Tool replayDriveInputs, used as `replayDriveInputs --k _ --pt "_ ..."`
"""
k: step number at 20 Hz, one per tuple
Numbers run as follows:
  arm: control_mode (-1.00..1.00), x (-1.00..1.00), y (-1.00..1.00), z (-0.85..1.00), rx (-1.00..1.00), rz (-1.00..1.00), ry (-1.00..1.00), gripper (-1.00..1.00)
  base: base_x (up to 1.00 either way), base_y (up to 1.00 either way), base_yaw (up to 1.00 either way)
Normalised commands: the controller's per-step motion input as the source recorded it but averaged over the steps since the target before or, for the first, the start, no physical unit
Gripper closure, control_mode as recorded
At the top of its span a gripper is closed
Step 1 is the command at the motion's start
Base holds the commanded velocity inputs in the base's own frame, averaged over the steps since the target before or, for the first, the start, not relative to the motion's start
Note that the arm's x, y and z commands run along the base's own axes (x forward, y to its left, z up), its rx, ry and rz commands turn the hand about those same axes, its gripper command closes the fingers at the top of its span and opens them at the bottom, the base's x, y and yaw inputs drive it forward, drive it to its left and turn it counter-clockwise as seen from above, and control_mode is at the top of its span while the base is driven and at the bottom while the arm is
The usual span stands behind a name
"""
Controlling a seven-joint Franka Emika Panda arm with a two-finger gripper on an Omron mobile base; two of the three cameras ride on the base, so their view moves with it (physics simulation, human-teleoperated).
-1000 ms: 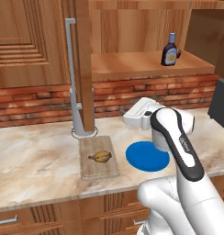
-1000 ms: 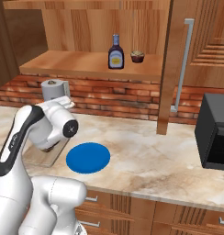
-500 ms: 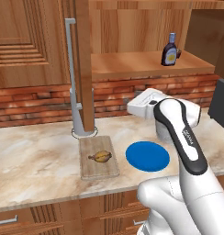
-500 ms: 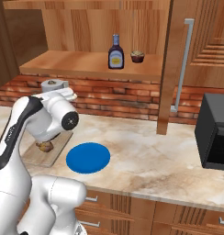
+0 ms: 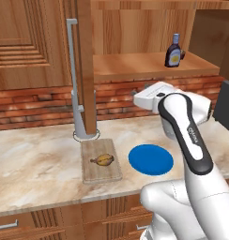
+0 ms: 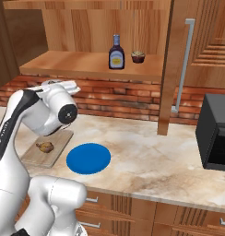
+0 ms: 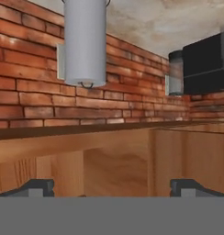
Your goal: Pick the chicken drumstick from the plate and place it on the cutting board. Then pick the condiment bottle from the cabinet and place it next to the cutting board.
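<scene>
The chicken drumstick (image 5: pixel 104 160) (image 6: pixel 45 147) lies on the cutting board (image 5: pixel 95 174) (image 6: pixel 60 139). To its right sits the bare blue plate (image 5: pixel 151 159) (image 6: pixel 88 158). On the open cabinet shelf (image 5: pixel 135 65) (image 6: pixel 73 62) the condiment bottle (image 5: pixel 173 50) (image 6: pixel 116 52) stands upright. My white hand (image 5: pixel 151 97) hangs above the counter behind the plate, below shelf height, and faces the brick wall. In the rolled hand view my gripper (image 7: pixel 114 188) is open and holds nothing, with the wooden shelf edge right ahead.
A dark cupcake-like object (image 6: pixel 138 56) stands just right of the bottle. The open cabinet door with its long grey handle (image 5: pixel 74 75) (image 6: pixel 186 64) hangs above the counter. A black appliance (image 6: pixel 218 133) sits at the counter's right end.
My hand has risen from above the plate and swung back toward the brick wall. The jaws stayed open. Drumstick, board, plate and bottle have not moved.
</scene>
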Motion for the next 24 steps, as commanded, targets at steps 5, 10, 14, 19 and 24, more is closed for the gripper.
replayDriveInputs --k 5,10,14,19,24 --pt "-1.00 0.00 -0.26 0.20 0.00 -0.08 0.00 -1.00 0.00 0.00 0.00" --pt "-1.00 0.00 -0.25 0.22 0.00 -0.08 0.00 -1.00 0.00 0.00 0.00" --pt "-1.00 0.00 -0.20 0.25 0.00 -0.09 -0.01 -1.00 0.00 0.00 0.00" --pt "-1.00 0.00 -0.21 0.23 0.00 -0.09 0.00 -1.00 0.00 0.00 0.00" --pt "-1.00 0.00 -0.21 0.23 0.00 -0.09 0.00 -1.00 0.00 0.00 0.00"
